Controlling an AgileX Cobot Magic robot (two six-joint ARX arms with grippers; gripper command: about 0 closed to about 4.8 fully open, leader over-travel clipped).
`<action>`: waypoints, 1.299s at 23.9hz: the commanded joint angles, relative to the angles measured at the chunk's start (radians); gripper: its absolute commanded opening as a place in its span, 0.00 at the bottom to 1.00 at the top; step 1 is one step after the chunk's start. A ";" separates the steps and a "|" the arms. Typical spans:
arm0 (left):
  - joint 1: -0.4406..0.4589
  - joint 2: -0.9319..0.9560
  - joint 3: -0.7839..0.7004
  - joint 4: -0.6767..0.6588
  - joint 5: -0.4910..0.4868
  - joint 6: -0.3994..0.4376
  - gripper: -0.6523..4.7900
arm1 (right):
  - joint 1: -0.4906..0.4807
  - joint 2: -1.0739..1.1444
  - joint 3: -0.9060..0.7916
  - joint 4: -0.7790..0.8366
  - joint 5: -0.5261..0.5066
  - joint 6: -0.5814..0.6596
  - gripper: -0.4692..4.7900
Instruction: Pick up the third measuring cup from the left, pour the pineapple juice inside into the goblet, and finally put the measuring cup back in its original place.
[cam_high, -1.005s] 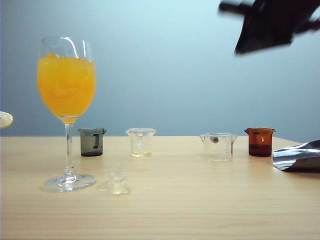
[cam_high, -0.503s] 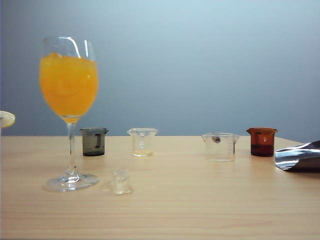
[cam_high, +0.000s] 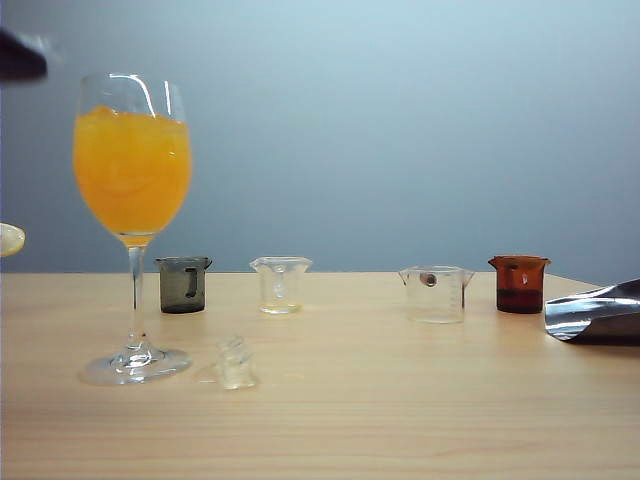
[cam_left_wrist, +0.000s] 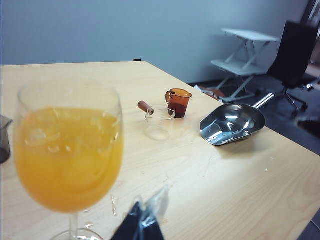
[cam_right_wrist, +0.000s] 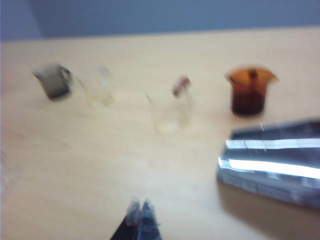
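The third measuring cup (cam_high: 435, 293), squat and clear with a reddish-brown dot by its rim, stands upright on the table between a narrower clear cup (cam_high: 281, 285) and an amber cup (cam_high: 519, 284). It also shows in both wrist views (cam_left_wrist: 159, 122) (cam_right_wrist: 170, 112). No pineapple juice shows in it. The goblet (cam_high: 133, 220) stands at the left, filled high with orange drink, close in front of the left wrist camera (cam_left_wrist: 67, 155). My left gripper (cam_left_wrist: 142, 225) is shut and empty high up near the goblet's rim. My right gripper (cam_right_wrist: 140, 207) is shut and empty, above bare table well short of the cups.
A smoky grey cup (cam_high: 184, 284) stands just right of the goblet's stem. A small clear piece (cam_high: 237, 362) lies in front of it. A shiny metal scoop (cam_high: 595, 312) lies at the table's right edge. A dark arm part (cam_high: 20, 55) pokes in at the top left.
The dark arm at the upper right has left the exterior view. A dark arm part now shows at the top left edge. The cups and goblet have stayed put.
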 joint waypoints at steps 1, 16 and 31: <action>0.000 -0.002 -0.080 0.066 0.008 -0.010 0.11 | 0.002 0.000 -0.030 -0.001 0.008 0.000 0.08; 0.000 0.001 -0.124 0.016 0.008 -0.038 0.11 | 0.003 0.000 -0.045 -0.007 0.018 0.000 0.08; 0.617 -0.068 -0.124 0.005 0.111 -0.038 0.11 | -0.414 0.000 -0.055 0.016 0.004 0.000 0.08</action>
